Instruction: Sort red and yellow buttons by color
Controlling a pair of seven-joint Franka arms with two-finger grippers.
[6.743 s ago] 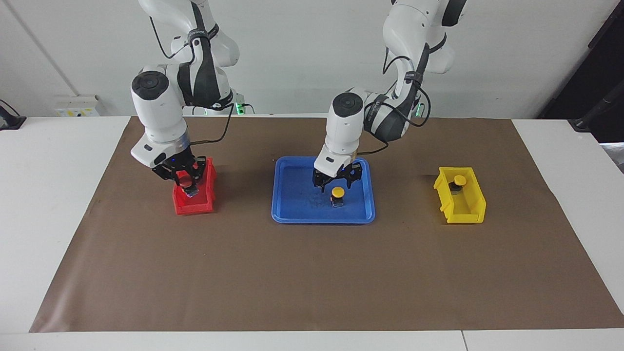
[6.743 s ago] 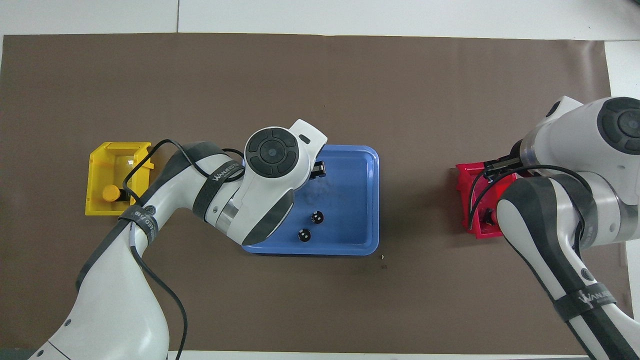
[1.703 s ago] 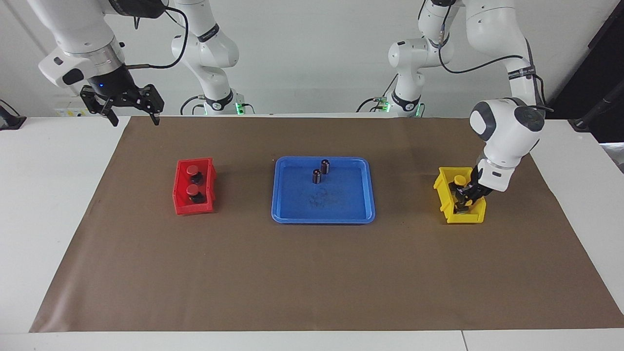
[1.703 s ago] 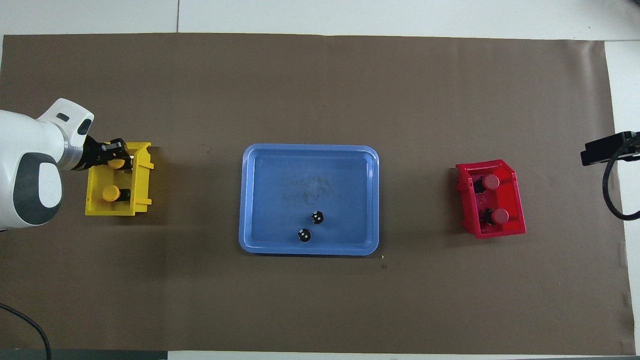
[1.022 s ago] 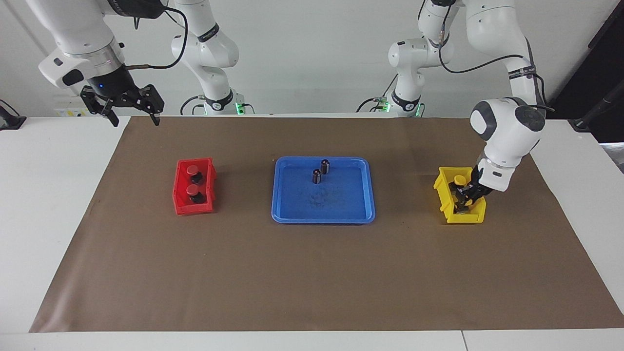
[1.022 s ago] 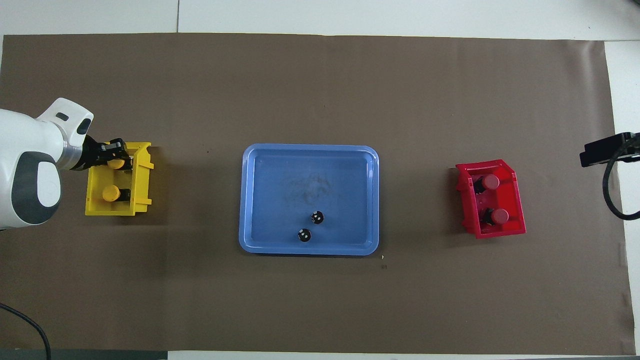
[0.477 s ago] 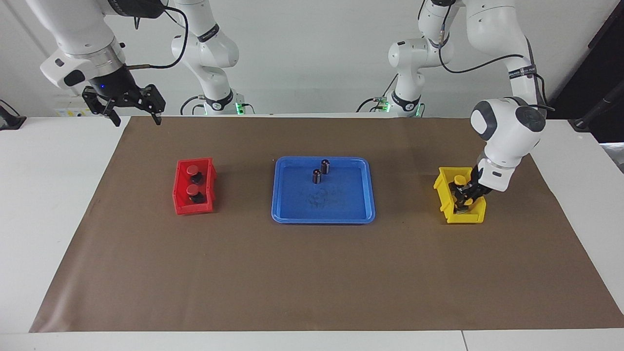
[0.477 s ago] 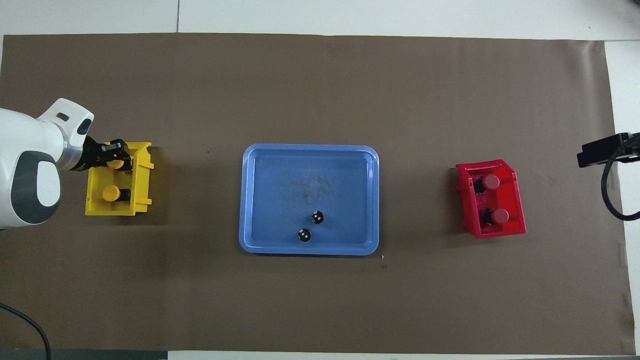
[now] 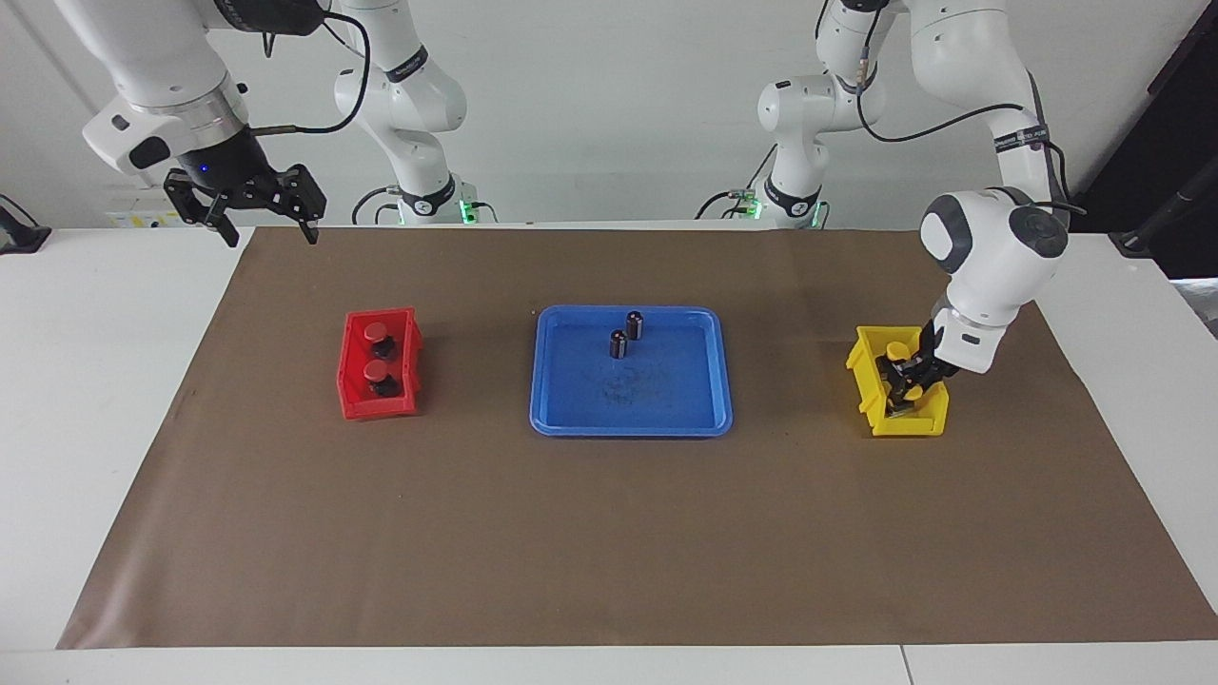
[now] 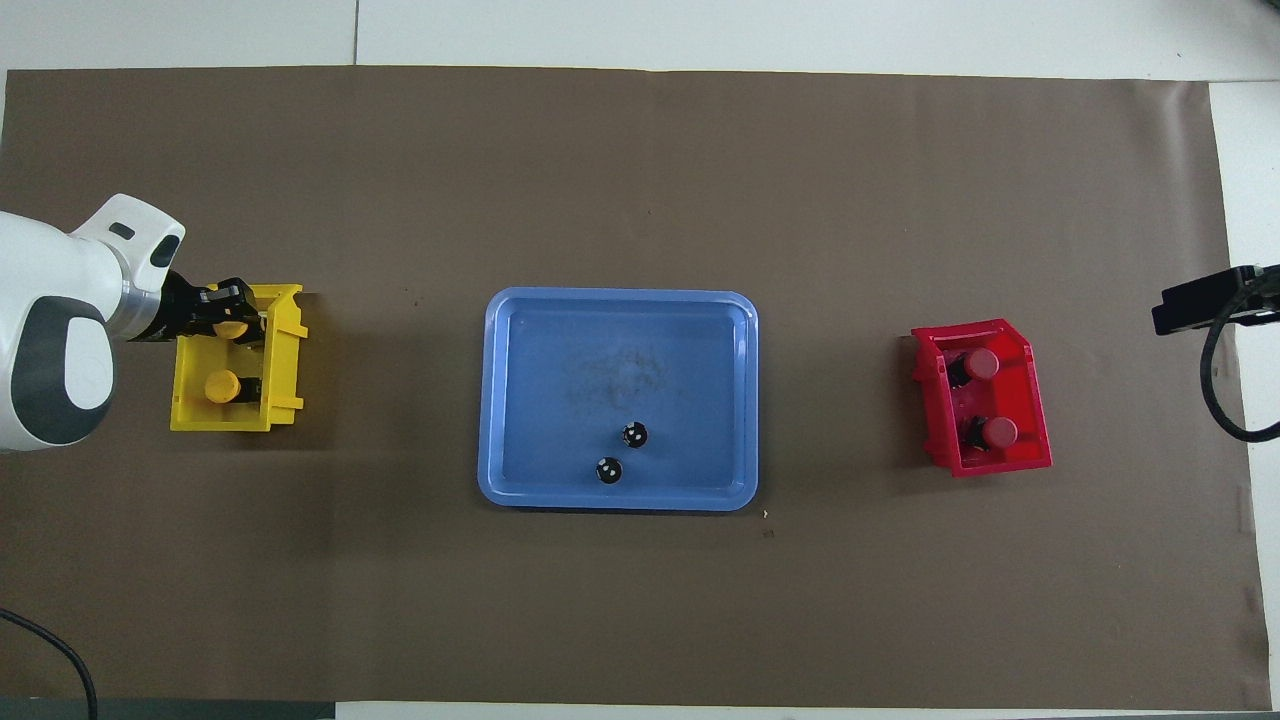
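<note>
Your left gripper (image 9: 909,382) is down inside the yellow bin (image 9: 928,419) at the left arm's end of the brown mat (image 9: 609,533). Its fingers sit around the yellow button (image 10: 232,328) in the part of the bin farther from the robots. You cannot tell from either view whether the fingertips press on the cap or stand slightly off it, so treat the grip as undetermined. The second yellow button (image 10: 221,385) stands in the same bin, nearer to the robots, apart from the gripper.

Your right gripper (image 9: 259,209) hangs high in the air over the edge of the mat at the right arm's end of the table (image 9: 86,381). Its jaws are spread wide and nothing is between them. In the overhead view only a dark piece of this arm and a cable loop show at the frame edge.

Both red buttons are in the red bin (image 9: 354,407). One red button (image 9: 378,332) is nearer to the robots, the other red button (image 9: 379,370) farther from them. Each stands upright with its cap up, and they are close together without clearly touching.

The blue tray (image 9: 571,423) lies in the middle of the mat between the two bins. Two dark cylinders (image 9: 626,335) stand upright in it, just beside each other, in the part nearer to the robots.
</note>
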